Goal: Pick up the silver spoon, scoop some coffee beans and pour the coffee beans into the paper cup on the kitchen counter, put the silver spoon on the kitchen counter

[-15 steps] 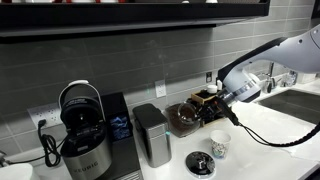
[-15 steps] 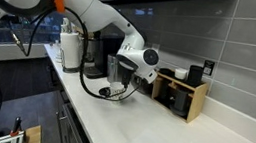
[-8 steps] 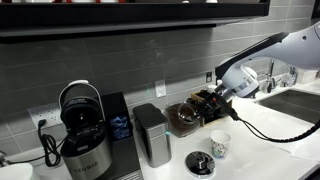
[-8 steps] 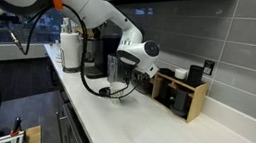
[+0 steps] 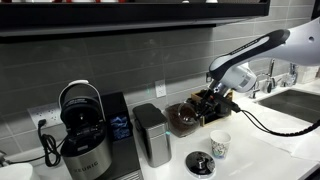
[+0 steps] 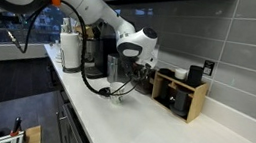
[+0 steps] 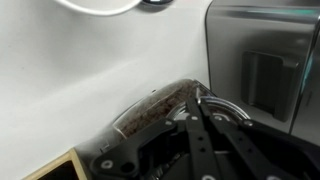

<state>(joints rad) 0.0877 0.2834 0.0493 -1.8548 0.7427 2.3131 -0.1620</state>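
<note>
My gripper (image 5: 208, 99) hangs over the mouth of the round glass jar with the dark coffee beans (image 5: 183, 120) inside. In the wrist view its black fingers (image 7: 190, 135) meet at a point, shut on the silver spoon (image 7: 228, 106). The jar's shiny rim curves out beside the fingertips, just over the brown coffee beans (image 7: 155, 108) behind the glass. The white paper cup (image 5: 219, 145) stands on the kitchen counter (image 5: 262, 152) in front of the jar; its rim (image 7: 98, 5) shows at the top of the wrist view. The arm hides the jar in an exterior view, where the gripper (image 6: 136, 75) points down.
A grey metal canister (image 5: 152, 133) and a coffee machine (image 5: 82, 130) stand beside the jar. A flat black disc (image 5: 200, 163) lies near the cup. A wooden box (image 6: 180, 97) sits against the tiled wall. A sink (image 5: 295, 100) is at the far end.
The wrist has risen and swung over toward the jar, tipping the gripper more steeply downward. The jaws stayed shut. Cup, disc and canister have not moved.
</note>
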